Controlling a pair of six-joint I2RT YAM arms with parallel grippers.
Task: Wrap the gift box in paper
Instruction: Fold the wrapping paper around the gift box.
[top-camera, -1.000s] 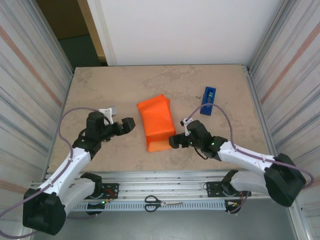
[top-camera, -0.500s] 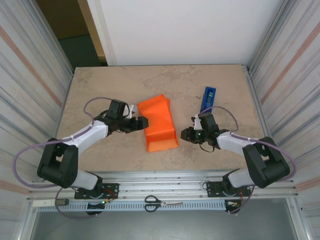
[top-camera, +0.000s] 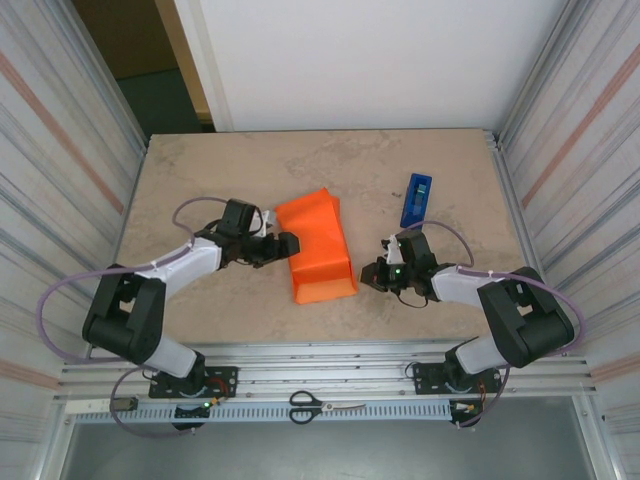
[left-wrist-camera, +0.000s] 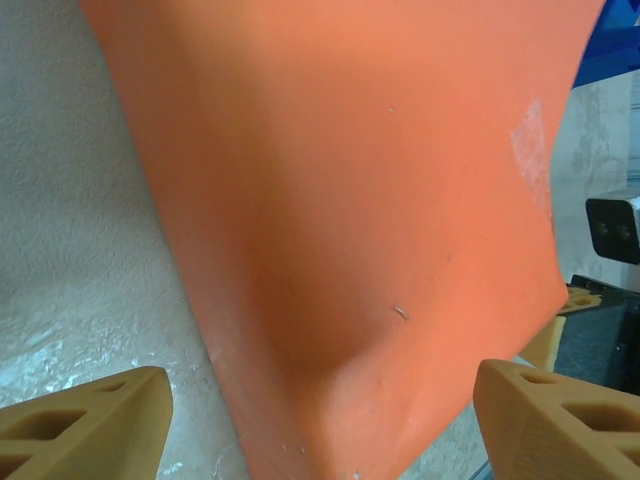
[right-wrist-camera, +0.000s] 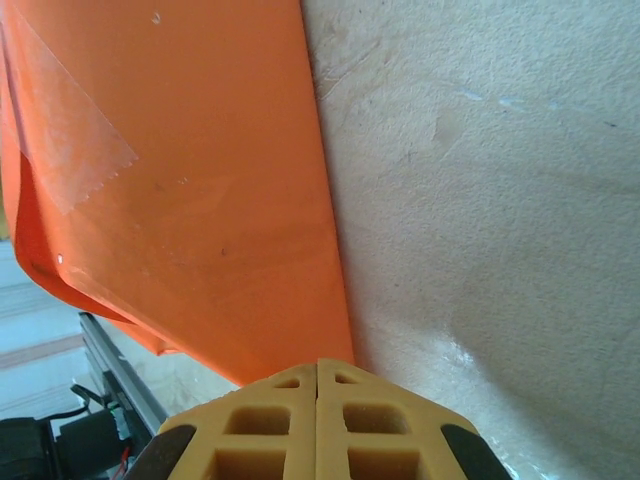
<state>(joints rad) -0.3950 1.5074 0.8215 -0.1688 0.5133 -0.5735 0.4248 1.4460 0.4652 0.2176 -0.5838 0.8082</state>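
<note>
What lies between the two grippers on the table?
The folded orange paper lies between the left gripper and the right gripper, seen in the top view.

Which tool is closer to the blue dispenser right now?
Right. In the top view, the right tool sits just below and left of the dispenser, by the paper's right edge. The left tool is farther off, across the paper at its left edge.

White-and-black arms (top-camera: 185, 265), lilac cables (top-camera: 42, 316), tan claw fingers (left-wrist-camera: 85, 425).
</note>
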